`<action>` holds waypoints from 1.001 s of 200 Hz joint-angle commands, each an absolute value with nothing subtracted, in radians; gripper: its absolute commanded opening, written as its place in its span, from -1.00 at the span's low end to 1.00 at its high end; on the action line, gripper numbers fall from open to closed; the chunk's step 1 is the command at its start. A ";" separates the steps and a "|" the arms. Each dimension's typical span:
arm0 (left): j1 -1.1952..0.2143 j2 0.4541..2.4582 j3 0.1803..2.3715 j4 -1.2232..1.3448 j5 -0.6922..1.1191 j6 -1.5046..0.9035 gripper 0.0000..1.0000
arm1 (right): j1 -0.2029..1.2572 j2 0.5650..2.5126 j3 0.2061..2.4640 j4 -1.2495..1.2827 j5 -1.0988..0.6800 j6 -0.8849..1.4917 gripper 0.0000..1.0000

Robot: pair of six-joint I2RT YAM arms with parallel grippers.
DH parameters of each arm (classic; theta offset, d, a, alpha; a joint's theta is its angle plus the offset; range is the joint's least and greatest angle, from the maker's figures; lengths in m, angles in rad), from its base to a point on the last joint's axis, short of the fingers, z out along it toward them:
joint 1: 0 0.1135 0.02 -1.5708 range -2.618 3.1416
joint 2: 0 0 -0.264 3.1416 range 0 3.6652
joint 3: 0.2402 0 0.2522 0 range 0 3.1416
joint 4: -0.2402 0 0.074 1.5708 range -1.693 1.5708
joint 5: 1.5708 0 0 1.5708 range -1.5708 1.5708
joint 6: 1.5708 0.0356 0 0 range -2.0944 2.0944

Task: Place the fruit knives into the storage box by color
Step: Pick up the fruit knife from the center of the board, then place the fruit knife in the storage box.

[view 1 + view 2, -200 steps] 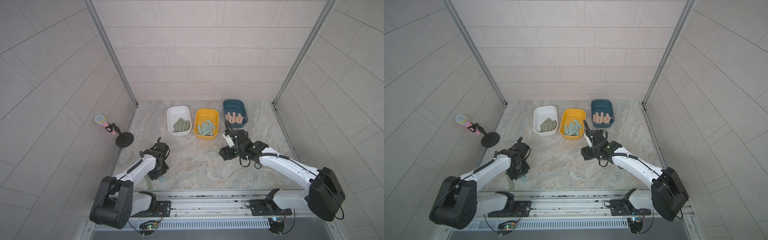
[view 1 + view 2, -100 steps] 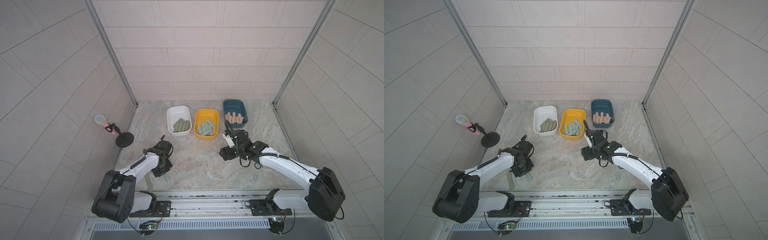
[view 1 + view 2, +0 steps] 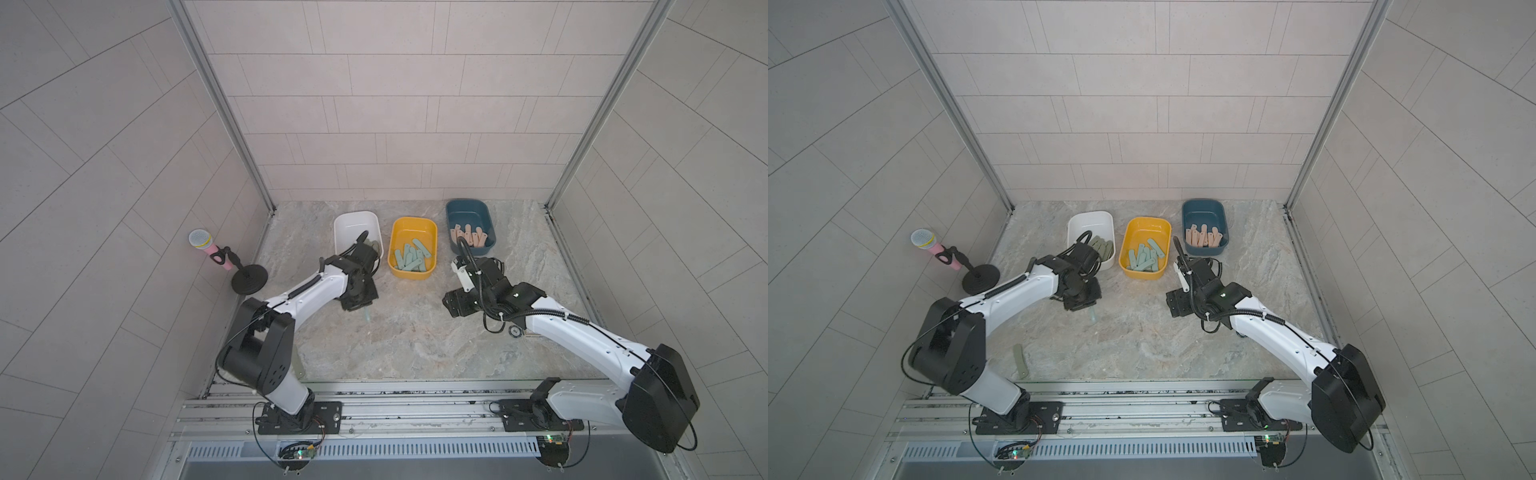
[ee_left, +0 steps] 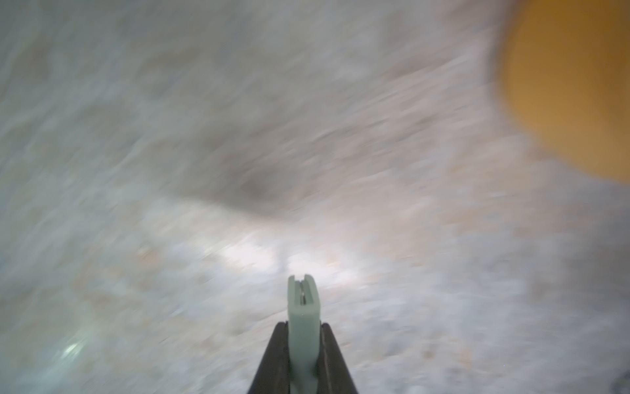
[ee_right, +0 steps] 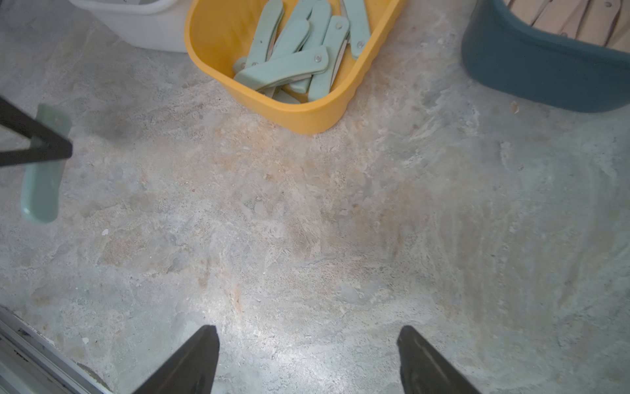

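The left gripper [image 4: 303,327] is clamped on a light teal fruit knife [image 4: 303,307] over the desk [image 5: 306,204], left of centre (wrist view blurred). The right gripper [image 5: 306,329] has its jaws apart. An olive-green knife [image 3: 1017,359] lies near the desk's front-left corner.

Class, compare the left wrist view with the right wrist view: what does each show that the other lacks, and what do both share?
Only the left wrist view: the held teal knife end-on, clamped in the shut left pincer. Only the right wrist view: the open, empty right pincer, teal knives inside the yellow box, the blue box, the white box. Both: the held teal knife, the yellow box and the marble table.
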State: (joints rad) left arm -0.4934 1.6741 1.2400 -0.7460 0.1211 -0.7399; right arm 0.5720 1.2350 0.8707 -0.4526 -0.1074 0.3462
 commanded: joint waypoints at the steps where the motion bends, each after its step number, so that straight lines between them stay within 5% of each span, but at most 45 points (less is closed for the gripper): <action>1: -0.551 1.823 1.494 -0.814 0.131 -0.600 -1.00 | 0.559 1.220 0.857 -0.454 -0.087 0.362 0.70; 49: -0.573 2.173 1.978 -0.945 0.111 -0.520 -0.88 | 0.548 1.234 0.861 -0.444 -0.103 0.371 0.70; 90: -0.573 2.255 2.157 -1.036 0.032 -0.512 -0.01 | 0.548 1.236 0.861 -0.452 -0.106 0.367 0.70; 125: -0.572 2.145 2.100 -1.077 -0.064 -0.530 0.59 | 0.548 1.238 0.870 -0.461 -0.132 0.337 0.76; 161: -0.525 1.872 1.862 -1.116 -0.080 -0.550 0.86 | 0.609 1.274 0.889 -0.362 -0.163 0.372 0.77; 200: -0.316 1.537 1.614 -1.194 -0.098 -0.510 1.00 | 0.905 1.485 1.026 -0.160 -0.076 0.376 0.74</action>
